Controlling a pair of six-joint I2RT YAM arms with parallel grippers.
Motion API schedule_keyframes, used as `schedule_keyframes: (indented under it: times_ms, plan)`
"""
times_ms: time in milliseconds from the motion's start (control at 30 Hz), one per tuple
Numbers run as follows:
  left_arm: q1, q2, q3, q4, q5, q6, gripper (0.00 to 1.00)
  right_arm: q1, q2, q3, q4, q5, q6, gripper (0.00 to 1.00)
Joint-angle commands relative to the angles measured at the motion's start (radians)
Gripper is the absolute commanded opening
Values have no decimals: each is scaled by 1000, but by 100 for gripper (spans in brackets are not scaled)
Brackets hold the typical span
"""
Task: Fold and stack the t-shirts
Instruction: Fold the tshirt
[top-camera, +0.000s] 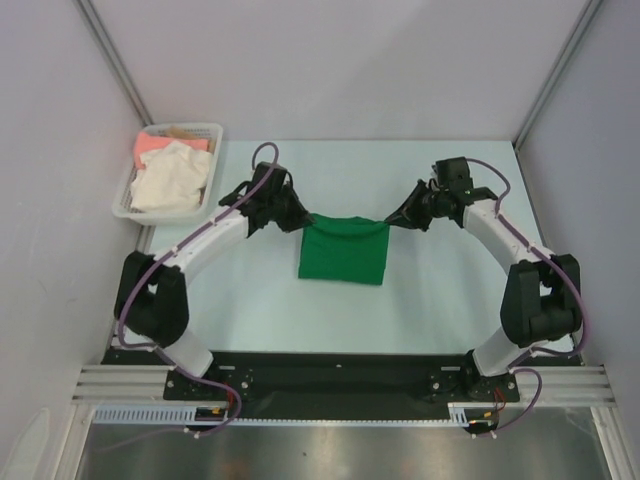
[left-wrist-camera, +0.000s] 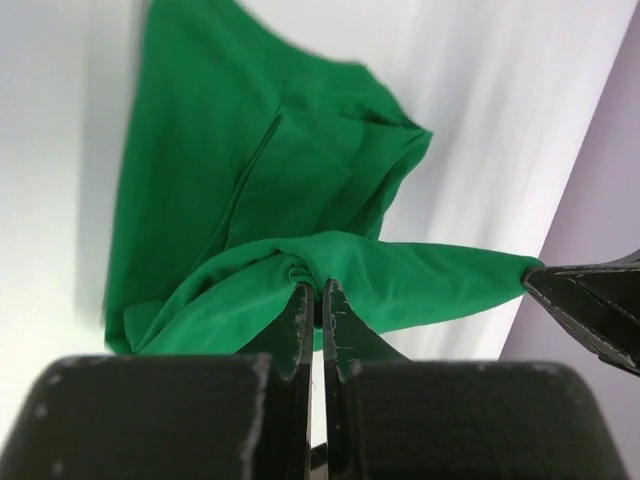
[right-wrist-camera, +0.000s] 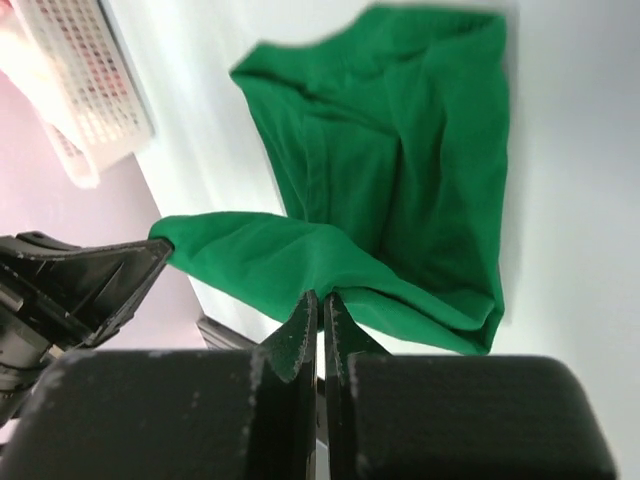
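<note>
- Pale tabletop (top-camera: 440, 290) in a grey-walled cell. The green t-shirt (top-camera: 343, 255) lies at its centre, between my two arms.
- My left gripper (top-camera: 298, 214) is clamped on one end of the shirt's far edge and my right gripper (top-camera: 394, 221) on the other end. That edge is raised and pulled taut between them, while the rest of the shirt rests on the tabletop.
- Progress (my judgement): the shirt reads as a narrow rectangle with no sleeves sticking out, so the side folds look done. The step in hand looks like the crosswise fold, which is not yet laid down.
- Left to do: the cream-white t-shirt (top-camera: 170, 180) and the salmon-pink t-shirt (top-camera: 155, 143) sit crumpled in the white lattice basket (top-camera: 183, 127) at the far-left corner. Neither is folded, and no stack is begun.
- Top view only: the basket's contents, the shirt's whole outline, and both arms at once.
- Wrist views only: the jaws are pressed together with cloth bunched at each pinch. The left wrist view shows a layered flap in the lower cloth. The right wrist view catches the basket's corner, its contents blurred.
</note>
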Motion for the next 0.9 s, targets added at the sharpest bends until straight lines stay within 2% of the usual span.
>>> schedule_keyframes:
  times_ms: [0, 167, 400, 633, 733, 800, 867]
  plan:
    - [28, 86, 129, 46, 105, 86, 0, -35, 35, 86, 45, -42, -37, 0]
    - [52, 180, 207, 36, 113, 91, 0, -63, 167, 155, 54, -94, -54, 0]
    - [84, 189, 200, 30, 43, 97, 0, -71, 297, 238, 64, -143, -71, 0]
    - [103, 339, 290, 20, 153, 106, 1, -74, 357, 264, 76, -151, -50, 0]
    - [107, 367, 315, 21, 136, 117, 5, -74, 383, 275, 93, -145, -34, 0]
    - [118, 391, 330, 21, 110, 129, 11, -75, 415, 307, 76, -122, -44, 0]
    - [129, 460, 425, -51, 75, 181, 11, -91, 449, 336, 59, -93, -48, 15]
